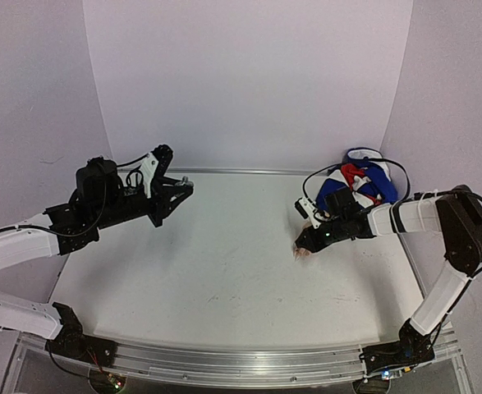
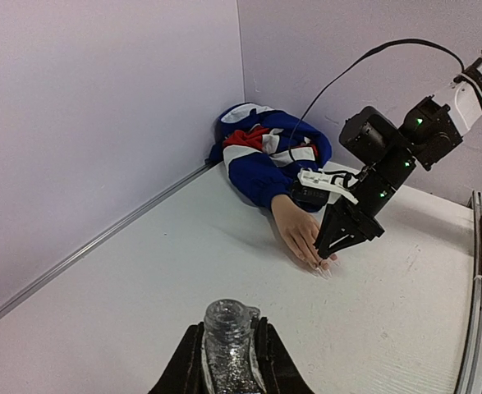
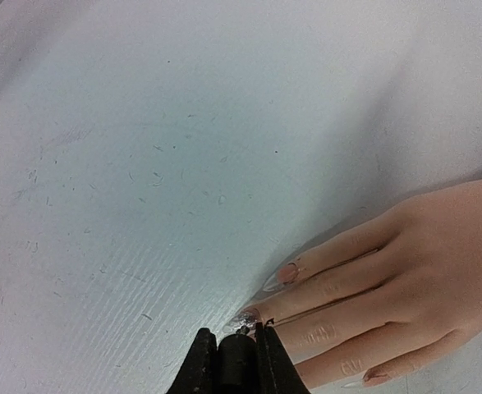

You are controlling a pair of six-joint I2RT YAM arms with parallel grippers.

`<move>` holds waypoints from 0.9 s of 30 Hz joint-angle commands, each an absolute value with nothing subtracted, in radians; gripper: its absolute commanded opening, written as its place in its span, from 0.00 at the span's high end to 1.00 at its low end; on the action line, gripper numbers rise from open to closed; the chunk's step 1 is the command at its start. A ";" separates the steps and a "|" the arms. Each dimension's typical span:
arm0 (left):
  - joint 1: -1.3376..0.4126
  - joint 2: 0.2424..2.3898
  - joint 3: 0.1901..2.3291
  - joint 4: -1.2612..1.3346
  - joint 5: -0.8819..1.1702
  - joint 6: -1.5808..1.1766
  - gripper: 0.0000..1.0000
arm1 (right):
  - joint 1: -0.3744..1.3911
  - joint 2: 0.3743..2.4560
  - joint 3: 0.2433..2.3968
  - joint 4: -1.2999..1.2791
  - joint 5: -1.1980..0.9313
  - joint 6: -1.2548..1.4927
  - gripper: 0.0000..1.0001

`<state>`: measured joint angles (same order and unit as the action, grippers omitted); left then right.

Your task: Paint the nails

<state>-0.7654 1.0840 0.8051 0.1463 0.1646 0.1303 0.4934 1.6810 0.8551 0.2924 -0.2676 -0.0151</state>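
Note:
The pale mannequin hand (image 3: 405, 279) lies palm down on the white table (image 1: 224, 263), with its blue, white and red sleeve (image 1: 360, 182) bunched against the back right corner. Its nails (image 3: 283, 275) point toward the table's middle. My right gripper (image 3: 236, 338) is shut on a dark brush cap (image 3: 236, 357). The brush tip touches a glitter-coated nail (image 3: 249, 318). In the left wrist view that gripper (image 2: 327, 249) hangs over the fingertips (image 2: 321, 267). My left gripper (image 2: 227, 330) is shut on an open clear bottle of glitter polish (image 2: 224, 349), raised at the far left (image 1: 183, 182).
White walls close the table at the back and on both sides. A metal rail (image 1: 241, 361) runs along the near edge. A black cable (image 2: 364, 66) loops above the right arm (image 1: 421, 215) and the sleeve.

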 commanded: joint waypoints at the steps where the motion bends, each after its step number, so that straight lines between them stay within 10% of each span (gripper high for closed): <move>1: -0.758 1.060 0.847 0.173 0.172 0.130 1.00 | 0.498 1.694 0.891 0.295 -0.257 -0.014 1.00; 27: -0.753 1.065 0.851 0.174 0.182 0.124 1.00 | 0.499 1.726 0.907 0.292 -0.261 -0.014 1.00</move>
